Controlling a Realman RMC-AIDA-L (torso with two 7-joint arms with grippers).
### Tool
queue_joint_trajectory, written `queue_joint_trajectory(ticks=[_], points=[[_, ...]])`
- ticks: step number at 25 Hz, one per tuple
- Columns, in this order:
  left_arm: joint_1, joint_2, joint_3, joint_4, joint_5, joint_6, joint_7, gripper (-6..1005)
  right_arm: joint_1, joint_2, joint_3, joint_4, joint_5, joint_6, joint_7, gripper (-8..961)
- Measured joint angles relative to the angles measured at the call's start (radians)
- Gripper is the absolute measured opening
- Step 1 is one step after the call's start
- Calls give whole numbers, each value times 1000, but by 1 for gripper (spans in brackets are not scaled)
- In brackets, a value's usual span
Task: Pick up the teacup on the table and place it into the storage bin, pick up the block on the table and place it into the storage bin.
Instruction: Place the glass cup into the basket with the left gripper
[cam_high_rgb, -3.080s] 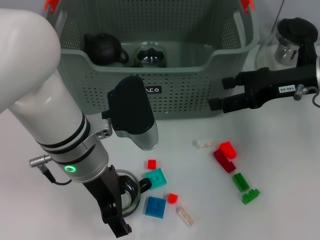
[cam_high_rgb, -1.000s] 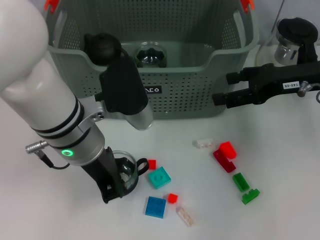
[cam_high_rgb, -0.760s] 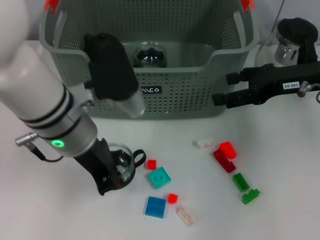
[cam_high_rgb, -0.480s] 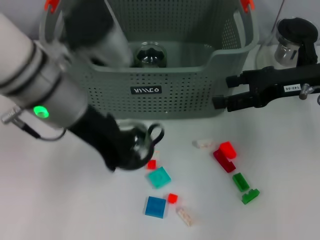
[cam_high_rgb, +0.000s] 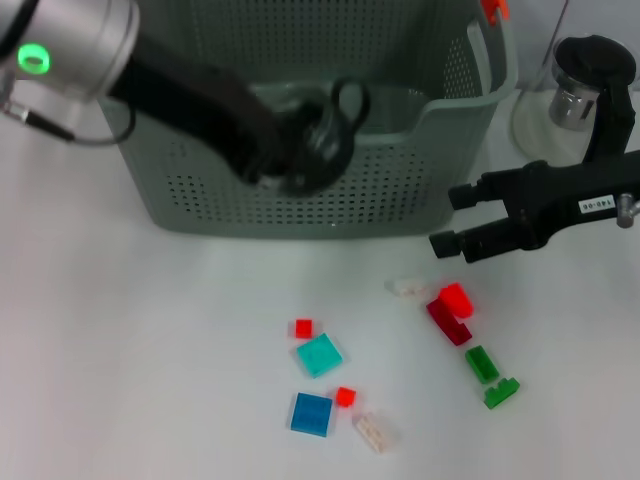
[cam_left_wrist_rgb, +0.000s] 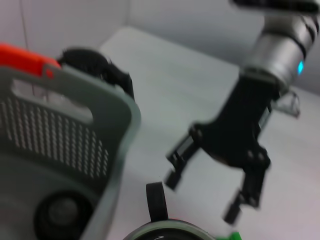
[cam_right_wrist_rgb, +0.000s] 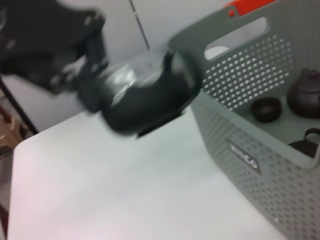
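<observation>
The left pincer (cam_high_rgb: 300, 150) now carries the teacup (cam_high_rgb: 318, 140) up off the worktop (cam_high_rgb: 150, 350) to the storage bin (cam_high_rgb: 400, 170) front rim; the right pincer (cam_high_rgb: 455, 220) sits slightly lower.

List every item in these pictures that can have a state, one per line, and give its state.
teacup: held in the air at the storage bin's front wall, not yet inside.
left gripper: shut on the teacup.
right gripper: open, holding nothing, above the table.
storage bin: upright, teaware inside.
blocks: loose on the table, untouched.
</observation>
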Motion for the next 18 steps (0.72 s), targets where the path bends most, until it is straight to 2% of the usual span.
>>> queue_joint_trajectory(ticks=[5, 10, 13, 15, 18], points=[[-61, 37, -36, -88, -17, -67, 11, 49, -3, -11, -29, 14, 0, -41, -14, 946], [-112, 76, -3, -193, -3, -201, 34, 48, -8, -12, -36, 28, -1, -35, -24, 946], [-149, 106, 45, -306, 39, -349, 36, 48, -10, -11, -37, 28, -2, -33, -27, 946], [-170, 113, 73, -362, 88, -432, 32, 48, -11, -11, -37, 29, -2, -33, -27, 945], [-233, 117, 109, -520, 195, -582, 31, 48, -12, -11, -37, 29, -2, -33, -22, 945]])
